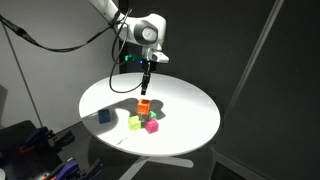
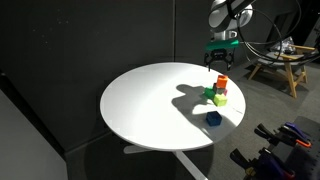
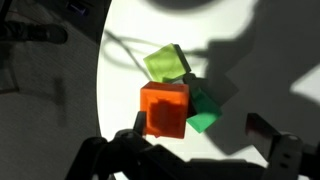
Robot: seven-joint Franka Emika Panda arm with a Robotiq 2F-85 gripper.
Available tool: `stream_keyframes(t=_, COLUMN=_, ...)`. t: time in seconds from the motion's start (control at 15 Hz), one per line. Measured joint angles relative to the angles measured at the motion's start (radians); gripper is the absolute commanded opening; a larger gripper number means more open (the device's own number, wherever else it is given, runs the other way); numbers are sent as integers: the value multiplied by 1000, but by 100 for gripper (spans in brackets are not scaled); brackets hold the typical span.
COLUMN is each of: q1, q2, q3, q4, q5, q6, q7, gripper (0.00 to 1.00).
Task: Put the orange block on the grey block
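The orange block (image 3: 165,108) stands raised above the other cubes, on top of the grey block, which shows under it in the second exterior view. The orange block also shows in both exterior views (image 1: 144,104) (image 2: 221,83). My gripper (image 3: 195,135) is open and empty, its fingers spread wide, with the orange block well below them, nearer the left finger. In both exterior views the gripper (image 1: 146,85) (image 2: 218,64) hangs above the orange block.
A yellow-green cube (image 3: 165,65) and a green cube (image 3: 203,115) touch the stack. A pink cube (image 1: 152,127) lies in front of it. A blue cube (image 1: 104,117) sits apart. All are on a round white table (image 1: 190,110), and the cluster is near its edge (image 2: 240,105).
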Motion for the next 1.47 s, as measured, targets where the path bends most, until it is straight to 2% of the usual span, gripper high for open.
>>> stream_keyframes(t=0.27, q1=16, q2=-88, q3=34, q4=-39, q5=2, q6=-46, q7=-72, gripper=100)
stream_keyframes(t=1.07, q1=50, q2=-374, q3=129, q4=-138, q5=5, q6=-336, q7=-297, gripper=100)
stream_keyframes(t=1.47, q1=59, q2=-502, q3=178, q4=-213, q5=-31, q6=-350, q7=-380, gripper=100)
